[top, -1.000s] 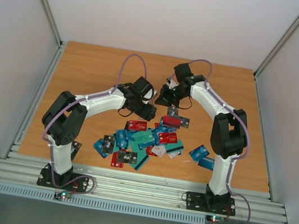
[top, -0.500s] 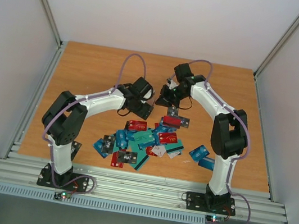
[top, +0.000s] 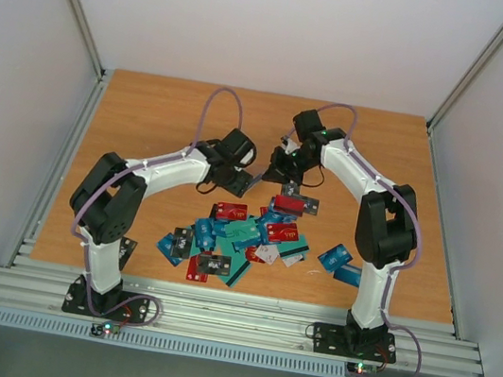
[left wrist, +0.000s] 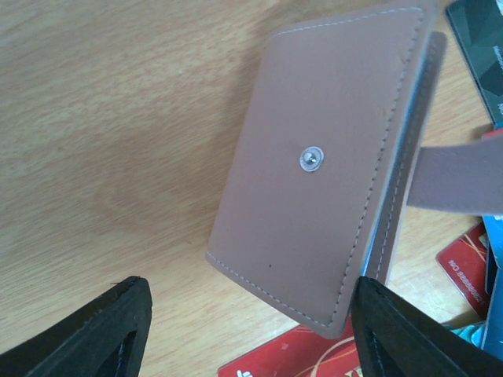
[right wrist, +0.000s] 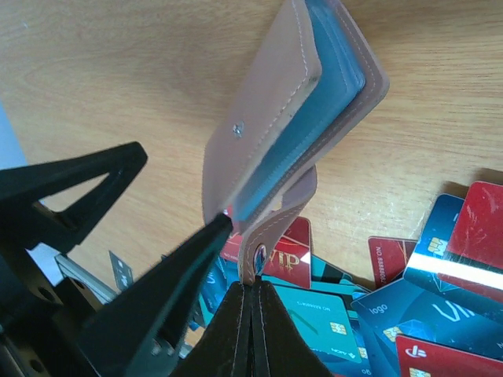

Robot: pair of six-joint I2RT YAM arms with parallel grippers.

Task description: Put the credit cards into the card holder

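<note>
The tan-brown card holder (left wrist: 314, 181) is held closed above the wood, with a metal snap stud on its cover and blue pockets showing at its edge (right wrist: 314, 86). My right gripper (right wrist: 253, 284) is shut on the holder's snap strap (right wrist: 271, 228) and holds it out from the holder. My left gripper (left wrist: 250, 314) is open and straddles the holder's near end. Its right finger (left wrist: 409, 338) sits against the holder's opening edge. In the top view both grippers, left (top: 245, 183) and right (top: 279, 166), meet behind the pile of credit cards (top: 244, 235) and hide the holder.
Red, teal and blue cards (right wrist: 393, 314) lie scattered just beside the holder. A red card (left wrist: 299, 357) is under its near corner. Two blue cards (top: 340, 263) lie apart at the right. The wooden table (top: 158, 116) has white walls on three sides.
My left gripper has shifted slightly away from the card pile and the right gripper. The right arm has barely moved. The cards lie as before.
</note>
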